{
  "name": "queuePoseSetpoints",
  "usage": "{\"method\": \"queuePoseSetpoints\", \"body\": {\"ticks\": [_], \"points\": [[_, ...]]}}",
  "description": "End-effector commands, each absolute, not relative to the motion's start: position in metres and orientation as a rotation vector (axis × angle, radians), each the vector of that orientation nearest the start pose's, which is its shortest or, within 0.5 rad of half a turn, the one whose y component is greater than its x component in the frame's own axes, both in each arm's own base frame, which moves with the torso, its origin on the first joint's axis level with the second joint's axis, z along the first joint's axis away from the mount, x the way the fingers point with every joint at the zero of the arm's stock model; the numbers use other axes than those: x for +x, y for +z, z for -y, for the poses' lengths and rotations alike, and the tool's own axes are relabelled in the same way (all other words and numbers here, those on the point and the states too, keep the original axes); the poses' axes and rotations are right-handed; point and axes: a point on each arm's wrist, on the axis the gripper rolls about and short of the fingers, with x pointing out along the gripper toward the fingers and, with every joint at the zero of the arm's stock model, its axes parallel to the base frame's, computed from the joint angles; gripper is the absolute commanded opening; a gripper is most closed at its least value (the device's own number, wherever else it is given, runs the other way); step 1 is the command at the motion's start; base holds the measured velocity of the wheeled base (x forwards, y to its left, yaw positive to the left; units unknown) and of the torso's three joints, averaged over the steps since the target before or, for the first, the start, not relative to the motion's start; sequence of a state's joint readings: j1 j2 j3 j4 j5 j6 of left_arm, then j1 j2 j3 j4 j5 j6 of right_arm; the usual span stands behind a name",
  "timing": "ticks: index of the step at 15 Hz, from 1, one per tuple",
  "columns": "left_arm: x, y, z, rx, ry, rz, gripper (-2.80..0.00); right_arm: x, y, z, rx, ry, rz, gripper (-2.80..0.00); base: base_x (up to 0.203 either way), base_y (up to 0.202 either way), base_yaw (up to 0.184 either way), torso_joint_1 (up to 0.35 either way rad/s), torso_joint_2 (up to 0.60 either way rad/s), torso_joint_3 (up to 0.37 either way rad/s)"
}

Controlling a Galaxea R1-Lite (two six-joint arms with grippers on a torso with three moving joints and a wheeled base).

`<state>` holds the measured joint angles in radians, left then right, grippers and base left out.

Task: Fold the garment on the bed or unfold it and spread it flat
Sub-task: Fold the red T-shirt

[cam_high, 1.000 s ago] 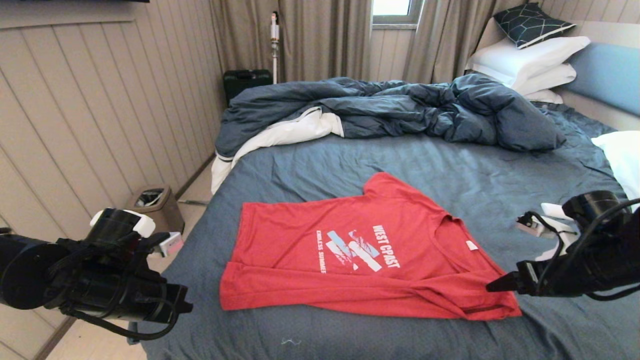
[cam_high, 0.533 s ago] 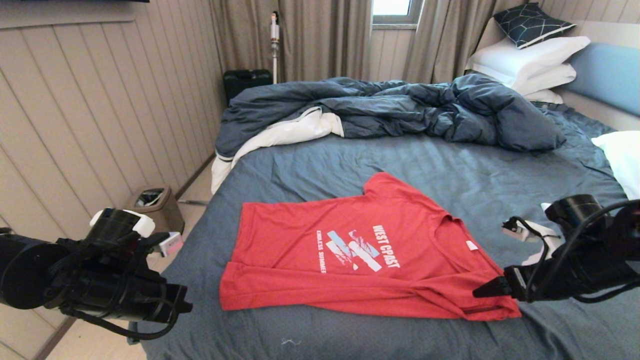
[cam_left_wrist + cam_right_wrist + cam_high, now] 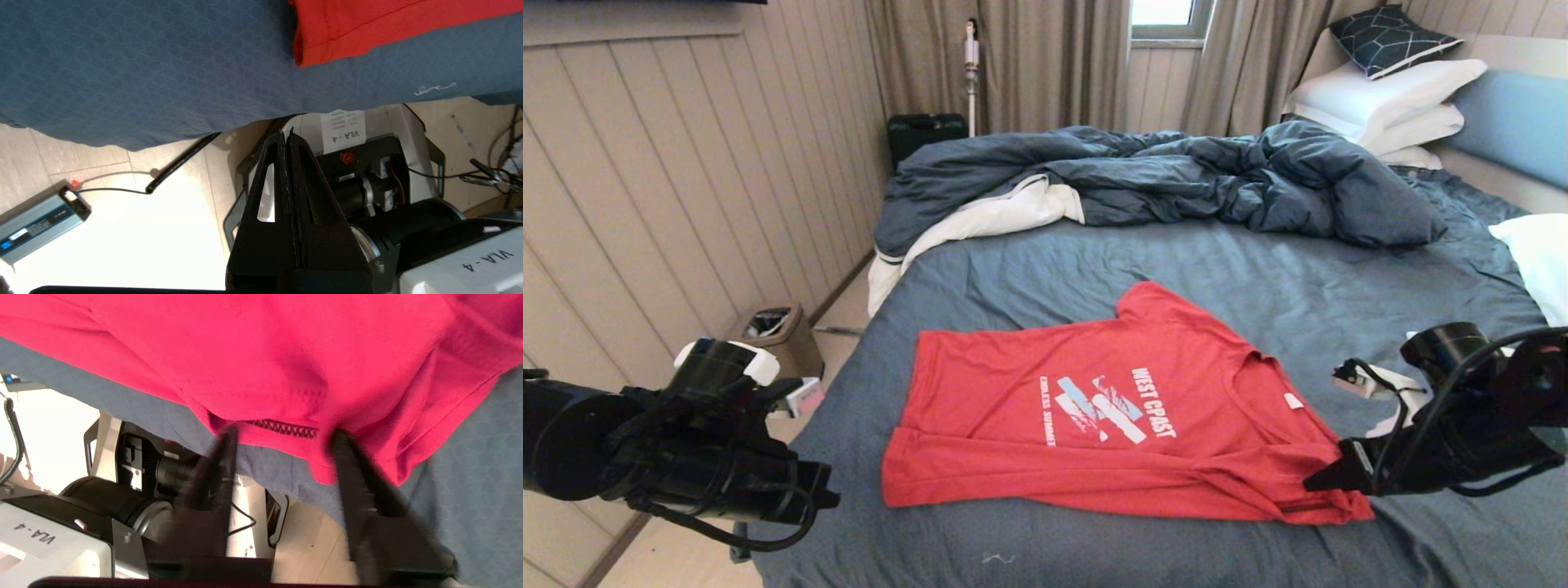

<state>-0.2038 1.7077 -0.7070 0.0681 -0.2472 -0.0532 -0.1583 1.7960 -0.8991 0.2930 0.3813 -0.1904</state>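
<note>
- One big bed [image 3: 1258,286] carries everything; its slate-blue sheet is bare around the shirt, so there is much open room toward the far side until the crumpled dark duvet [image 3: 1176,180].
- One red garment [image 3: 1111,416] lies near the front edge of the bed, print up, nearly flat, with its near-side part folded over on itself in a long band.
- It looks thin, light and soft, I think; it will sag and wrinkle when lifted, so it is better to take it at a hem or a sleeve edge, not in the middle.
- On the right, the right gripper [image 3: 282,435] has its fingers spread apart at the stitched edge of the red cloth, at the shirt's front right corner; it grips nothing yet.
- On the left, the left gripper [image 3: 288,143] hangs past the front left corner of the bed, fingers pressed together and empty, apart from the shirt's corner.
- Close behind the front edge stands the robot's own base, so little room there.
</note>
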Motion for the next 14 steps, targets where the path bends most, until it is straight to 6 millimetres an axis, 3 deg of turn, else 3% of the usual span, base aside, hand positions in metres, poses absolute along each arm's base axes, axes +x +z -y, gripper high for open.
{"method": "queuePoseSetpoints", "body": {"ticks": [1,8,14], "points": [[0.242,0.1,0.055,-0.076,-0.384,-1.095,-2.8,0.271,0.105,0.035,0.154,0.307,-1.136,-2.8,0.0,0.0,0.0,0.0,0.0,0.0],[0.243,0.097,0.056,-0.087,-0.396,-1.108,-2.8,0.271,0.111,0.038,0.15,0.3,-1.11,-2.8,0.0,0.0,0.0,0.0,0.0,0.0],[0.244,0.103,0.057,-0.088,-0.399,-1.084,-2.8,0.301,0.14,0.043,0.184,0.253,-0.992,-2.8,0.0,0.0,0.0,0.0,0.0,0.0]]}}
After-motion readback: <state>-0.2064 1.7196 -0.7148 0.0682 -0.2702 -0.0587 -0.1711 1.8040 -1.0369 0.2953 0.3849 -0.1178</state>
